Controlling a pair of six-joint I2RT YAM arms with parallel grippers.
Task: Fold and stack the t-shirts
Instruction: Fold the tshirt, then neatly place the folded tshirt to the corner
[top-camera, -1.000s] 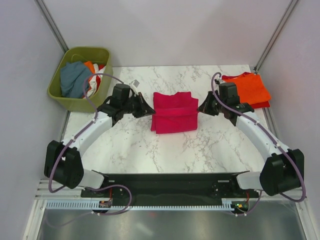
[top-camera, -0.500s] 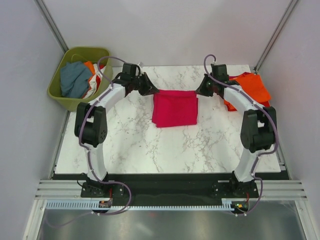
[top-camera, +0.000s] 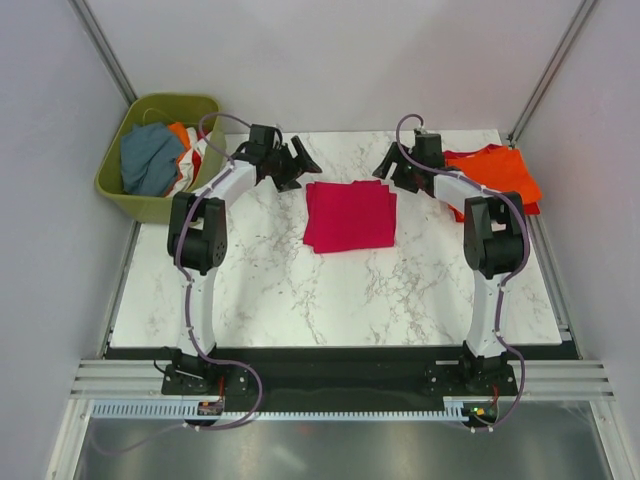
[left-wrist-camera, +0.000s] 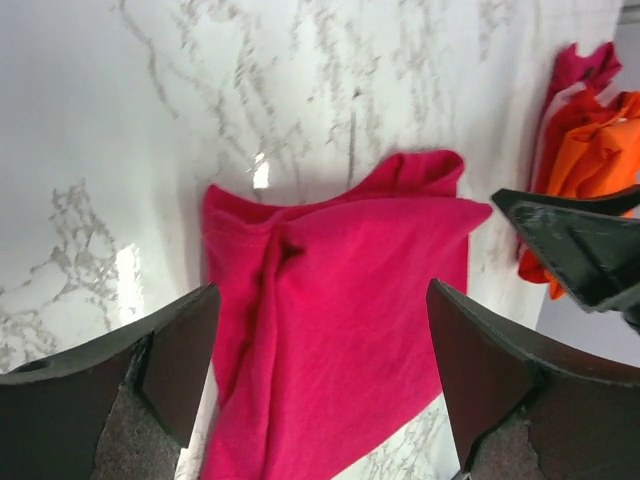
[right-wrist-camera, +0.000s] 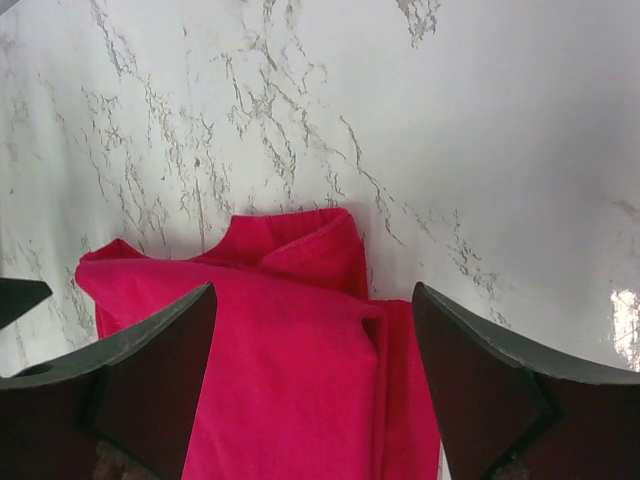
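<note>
The folded pink shirt (top-camera: 350, 216) lies flat on the desk (top-camera: 300, 290), in the middle toward the far side. The jaws of the left arm (top-camera: 232, 183) and of the right arm (top-camera: 452, 185) stand wide, one near each far corner of this shirt, not gripping it. An orange shirt (top-camera: 505, 172) lies at the far right edge.

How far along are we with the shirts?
Done: the magenta shirt lies folded mid-table; an orange shirt sits on a red shirt at the right edge. In hand: nothing, left gripper and right gripper are open at the magenta shirt's far corners. Left: stacking it, plus clothes in the green basket.
</note>
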